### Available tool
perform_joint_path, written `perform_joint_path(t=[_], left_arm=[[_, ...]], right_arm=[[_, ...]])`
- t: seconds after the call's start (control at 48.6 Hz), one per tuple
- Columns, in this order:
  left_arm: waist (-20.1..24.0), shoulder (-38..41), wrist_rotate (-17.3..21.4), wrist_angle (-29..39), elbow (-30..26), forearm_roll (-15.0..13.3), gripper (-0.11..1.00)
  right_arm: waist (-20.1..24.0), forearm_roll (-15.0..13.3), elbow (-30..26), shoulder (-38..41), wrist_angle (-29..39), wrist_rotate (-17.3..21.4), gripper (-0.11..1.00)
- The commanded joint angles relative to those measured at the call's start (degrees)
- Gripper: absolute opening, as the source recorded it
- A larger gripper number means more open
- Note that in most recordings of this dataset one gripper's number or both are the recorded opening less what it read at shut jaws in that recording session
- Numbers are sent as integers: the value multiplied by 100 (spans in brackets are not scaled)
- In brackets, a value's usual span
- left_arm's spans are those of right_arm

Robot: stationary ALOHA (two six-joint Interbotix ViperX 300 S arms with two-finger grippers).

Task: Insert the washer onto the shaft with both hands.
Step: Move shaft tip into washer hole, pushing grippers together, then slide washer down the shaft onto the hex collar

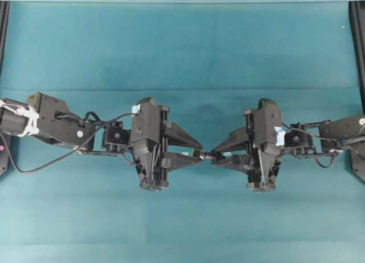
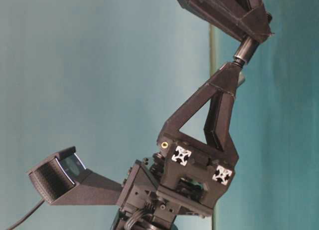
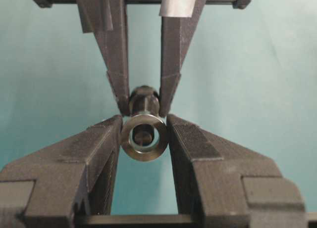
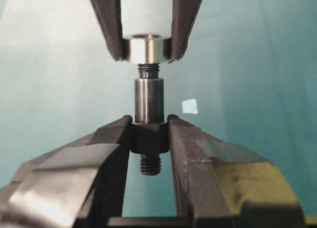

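Washer: the washer [image 4: 144, 48] is a thick grey ring held up in the air, over the middle of the table, between the two arms.
Washer hole: the thin threaded tip of the shaft [image 4: 148, 105] sits right at the ring's hole (in the left wrist view the tip shows inside the dark hole).
How far in: only the tip looks to be in; the thick part of the shaft is outside the ring. I cannot say exactly how deep it goes, since the ring hides the end.
Shaft: a dark stepped rod, lined up with the ring. Its wide collar is in the grip and a short threaded stub sticks out behind.
Left pincer: the left gripper [image 3: 144, 138] is part way closed, its two fingers pressing on the ring's outer sides.
Right pincer: the right gripper [image 4: 149, 139] is squeezed narrow on the shaft's collar.
Meeting point: in the overhead view the two pincer tips come nose to nose, almost touching.
Room around: the teal table [image 1: 182, 46] lies open on all sides of the pincers, and its dark side rails are well apart from them.
Small bit: a pale tape square [image 4: 189, 106] lies on the table beside the shaft.
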Motion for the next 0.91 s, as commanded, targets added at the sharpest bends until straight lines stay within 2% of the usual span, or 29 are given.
perform_joint_path(t=[0.0,0.886], left_arm=[[-26,-9,-9,-62,-105,0,36],[-18,132,-18,-53,-193,0,36]], right_arm=[[18,9,-114,-26,-88,53,0],[-35,62,-158,62,-387,53,0]])
